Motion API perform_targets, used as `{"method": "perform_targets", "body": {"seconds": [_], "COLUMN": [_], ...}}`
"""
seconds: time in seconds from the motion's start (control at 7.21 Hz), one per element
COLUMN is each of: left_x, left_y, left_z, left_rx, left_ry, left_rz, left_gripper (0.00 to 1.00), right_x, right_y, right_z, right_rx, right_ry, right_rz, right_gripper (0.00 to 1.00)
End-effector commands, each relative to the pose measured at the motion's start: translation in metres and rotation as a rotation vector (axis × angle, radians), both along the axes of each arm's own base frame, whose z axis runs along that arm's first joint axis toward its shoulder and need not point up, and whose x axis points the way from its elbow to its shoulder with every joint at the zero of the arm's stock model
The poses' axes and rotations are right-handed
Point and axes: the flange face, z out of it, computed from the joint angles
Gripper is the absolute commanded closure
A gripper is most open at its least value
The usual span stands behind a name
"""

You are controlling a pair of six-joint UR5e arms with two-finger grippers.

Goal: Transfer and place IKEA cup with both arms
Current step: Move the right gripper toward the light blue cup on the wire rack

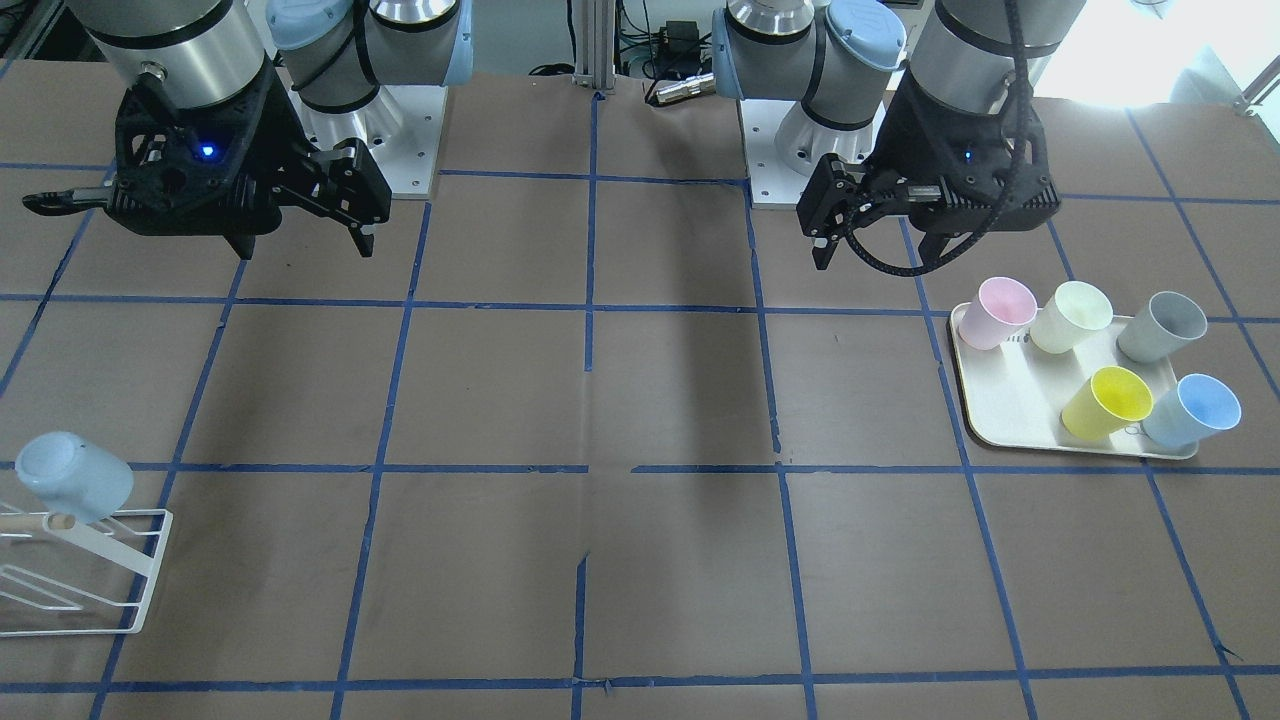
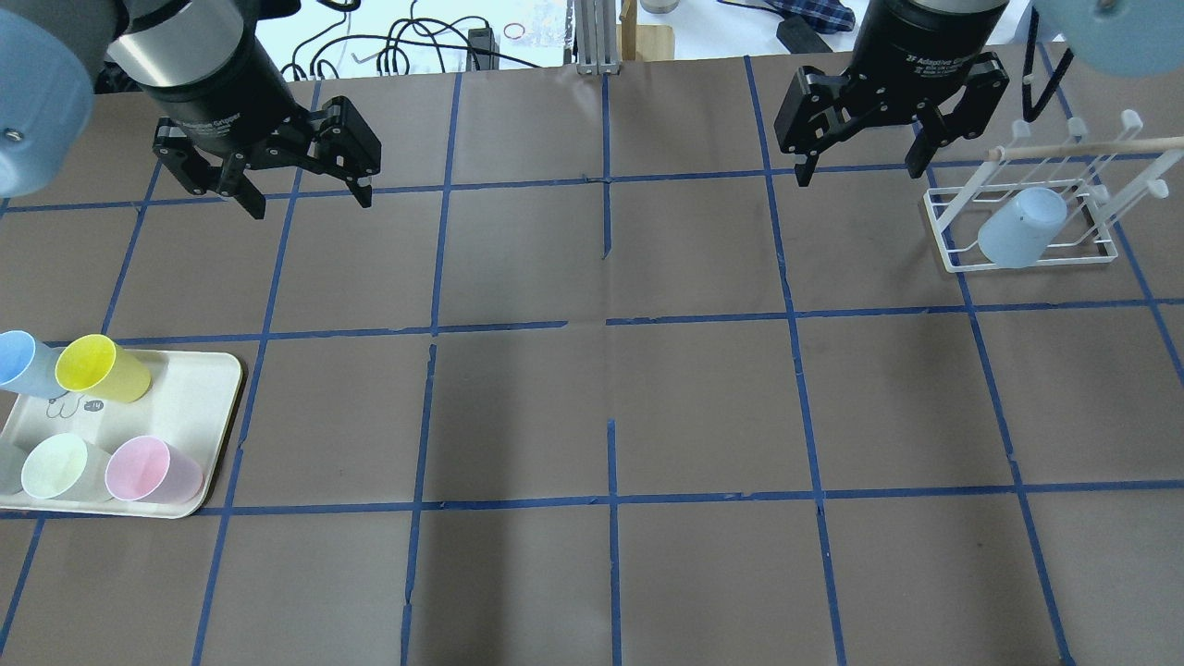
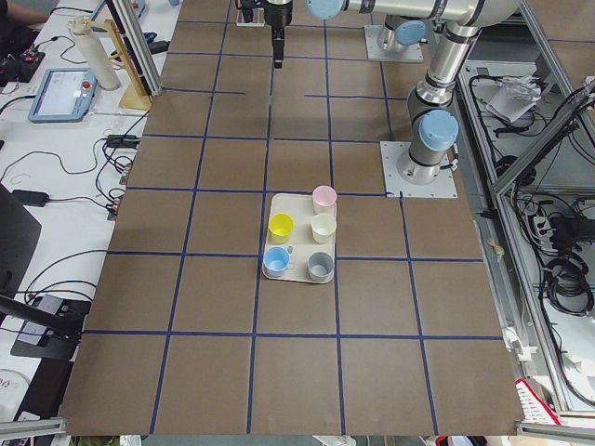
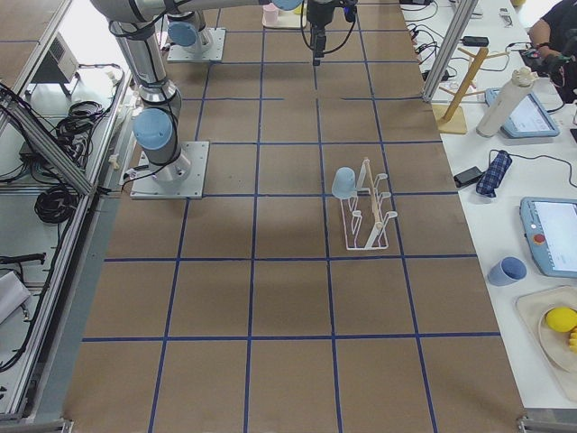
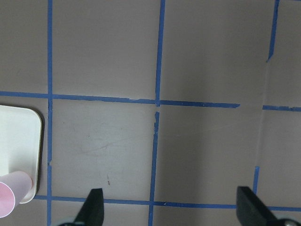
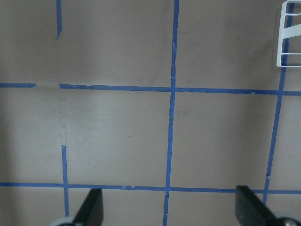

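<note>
The pale-blue IKEA cup (image 2: 1022, 227) hangs upside down on a peg of the white wire rack (image 2: 953, 199) at the table's right; it also shows in the front view (image 1: 75, 478) and the right side view (image 4: 343, 182). My left gripper (image 2: 313, 199) is open and empty, high near the back edge, far from the cup; in the front view it is on the right (image 1: 880, 250). My right gripper (image 2: 860, 171) is open and empty, just left of the rack and apart from it. Both wrist views show open fingers over the table, the left one also the tray's corner with the pink cup, the right one part of the rack.
A cream tray (image 2: 203, 407) at the left front holds a light-blue twin cup (image 2: 20, 361), a yellow cup (image 2: 97, 368), a pale-green cup (image 2: 55, 467), a pink cup (image 2: 148, 470) and a grey cup (image 1: 1160, 325). Blue tape lines grid the brown table.
</note>
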Motion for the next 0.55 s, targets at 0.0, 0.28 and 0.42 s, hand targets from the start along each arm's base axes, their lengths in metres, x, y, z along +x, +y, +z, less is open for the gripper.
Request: {"method": "perform_targets", "body": {"seconds": [0.0,0.28,0.42], "left_x": [0.002,0.001,0.002], "left_y": [0.003,0.009,0.008], "left_z": [0.003,0.008,0.007], "left_rx": [0.010,0.024,0.024], "left_ry": [-0.003,-0.003,-0.002], "left_rz": [0.003,0.001,0.004], "left_gripper": [0.00,0.00,0.00], "right_x": [0.004,0.002,-0.008], "right_y": [0.003,0.001,-0.008], "right_z": [0.002,0.001,0.012], "right_rx": [-0.002,-0.004,-0.061], "right_ry": [-0.001,-0.002,-0.001], "right_rz": [0.002,0.001,-0.016], "right_gripper": [0.00,0.00,0.00]}}
